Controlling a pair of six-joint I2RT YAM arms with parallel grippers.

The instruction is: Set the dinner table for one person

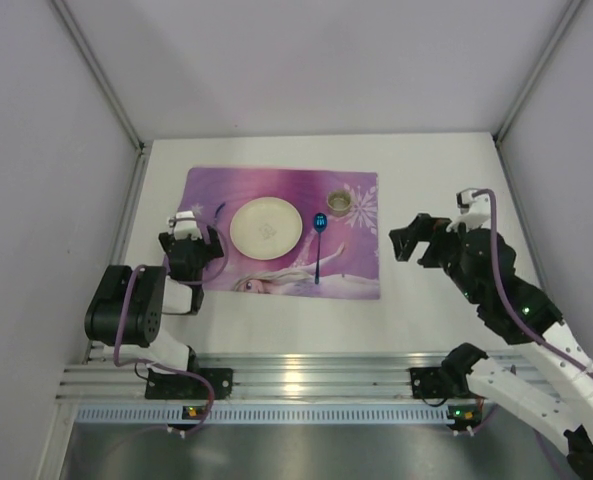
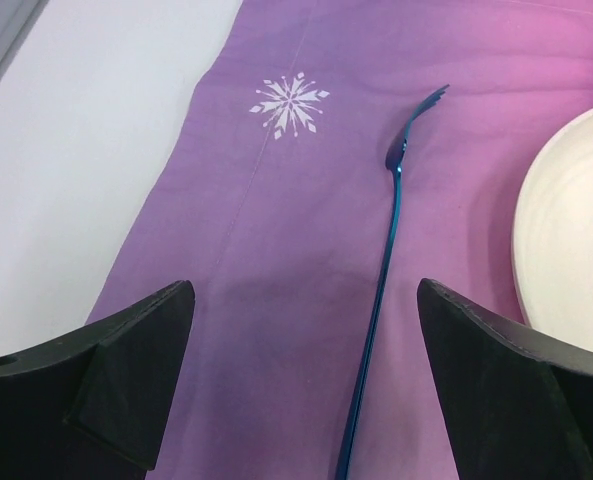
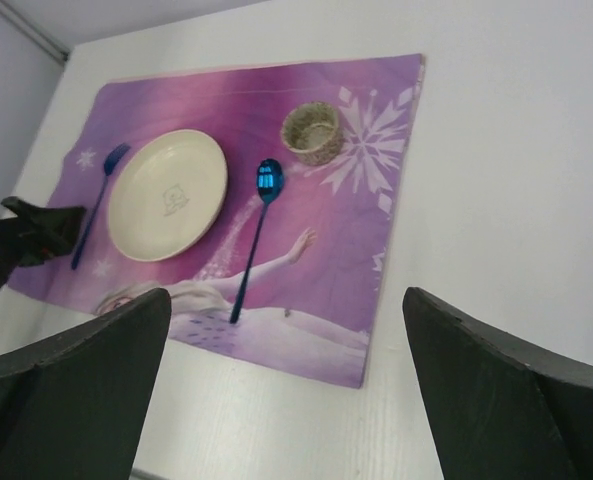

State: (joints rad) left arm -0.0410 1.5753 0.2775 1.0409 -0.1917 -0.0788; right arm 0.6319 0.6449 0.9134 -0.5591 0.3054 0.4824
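Observation:
The white dinner table [image 1: 436, 180] carries a purple placemat [image 1: 356, 275]. On the mat lie a cream plate [image 1: 265, 226], a blue spoon [image 1: 319, 245] to its right and a small cup [image 1: 340, 202] at the far right. A blue fork [image 2: 386, 260] lies flat on the mat left of the plate [image 2: 571, 230]. My left gripper [image 2: 304, 300] is open just above the mat, with the fork handle between its jaws nearer the right one, not touching. It also shows in the top view [image 1: 198, 235]. My right gripper [image 1: 401, 243] is open and empty over bare table right of the mat.
The right wrist view shows the plate [image 3: 166, 192], spoon [image 3: 256, 230], cup [image 3: 311, 132], fork [image 3: 98, 195] and my left gripper [image 3: 36, 230]. Grey walls close the table on three sides. An aluminium rail [image 1: 296, 380] runs along the near edge.

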